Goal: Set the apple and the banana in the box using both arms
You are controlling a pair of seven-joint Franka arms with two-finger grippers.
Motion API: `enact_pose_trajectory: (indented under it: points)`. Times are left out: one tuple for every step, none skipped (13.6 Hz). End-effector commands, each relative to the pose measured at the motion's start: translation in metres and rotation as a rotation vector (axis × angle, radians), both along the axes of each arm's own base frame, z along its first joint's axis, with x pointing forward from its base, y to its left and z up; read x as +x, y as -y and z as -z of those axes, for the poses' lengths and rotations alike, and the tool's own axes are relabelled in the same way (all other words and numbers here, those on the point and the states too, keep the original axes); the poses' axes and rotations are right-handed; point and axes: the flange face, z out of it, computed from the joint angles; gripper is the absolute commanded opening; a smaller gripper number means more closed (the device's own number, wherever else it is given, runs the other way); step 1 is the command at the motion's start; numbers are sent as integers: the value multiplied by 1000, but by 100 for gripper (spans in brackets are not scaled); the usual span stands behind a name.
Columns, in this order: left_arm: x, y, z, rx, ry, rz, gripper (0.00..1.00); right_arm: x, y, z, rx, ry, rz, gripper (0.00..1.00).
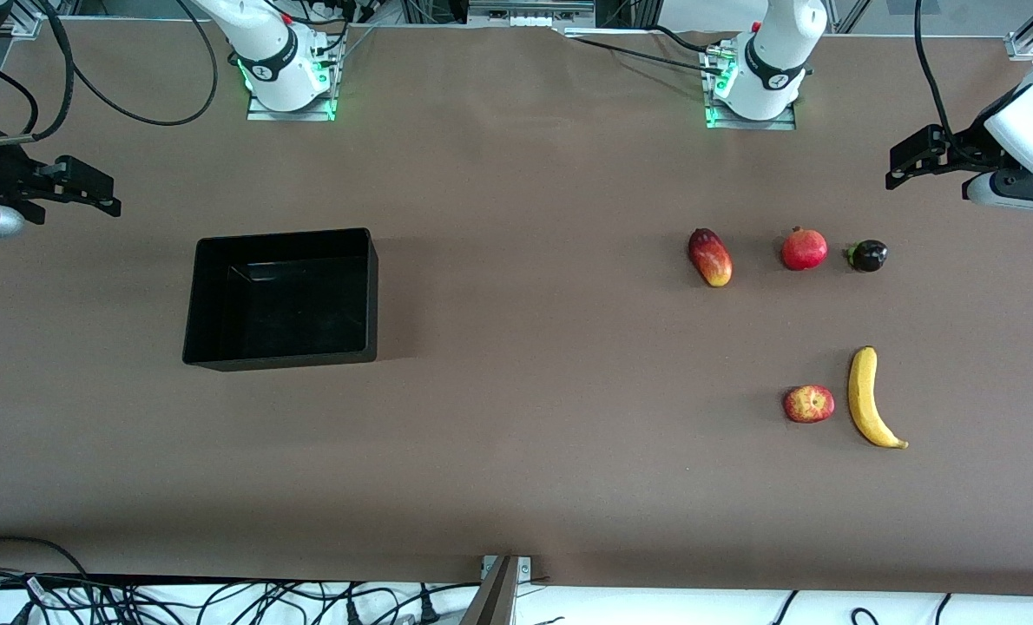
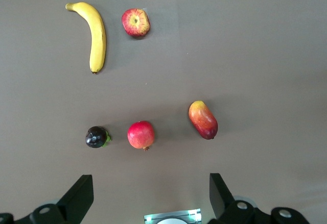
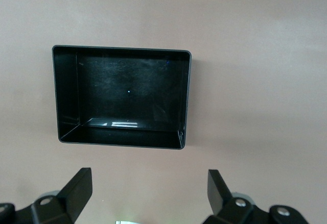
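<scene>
Yellow curved banana and mottled red apple lie near the table's left-arm end, untouched. Both pincers, left and right, hang released. We should grasp the banana mid-length, then carry it to the empty black plastic box.

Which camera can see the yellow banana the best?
The left wrist view: the banana fills more of the picture there, its whole curve and both tips plain, with the apple beside it. The front view also shows the whole banana, only smaller. The right wrist view shows none of it, only the box.
</scene>
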Motion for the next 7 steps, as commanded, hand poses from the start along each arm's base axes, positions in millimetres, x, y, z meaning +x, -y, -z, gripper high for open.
enact_pose_trajectory:
  points:
    - [4, 0, -5, -29, 1, 0, 100, 0, 1, -3, 18, -4, 7, 100]
    - [4, 1, -5, -29, 1, 2, 100, 0, 1, -3, 18, -5, 9, 100]
    - [4, 0, -5, -29, 1, -1, 100, 0, 1, -3, 19, -5, 3, 100]
    - [4, 1, -5, -29, 1, 2, 100, 0, 1, -3, 19, -5, -2, 100]
    - [4, 1, -5, -29, 0, 0, 100, 0, 1, -3, 19, -7, -3, 100]
    - [4, 1, -5, -29, 0, 0, 100, 0, 1, -3, 19, -5, -3, 100]
    - [4, 2, -5, -28, 0, -1, 100, 0, 1, -3, 19, -7, -2, 100]
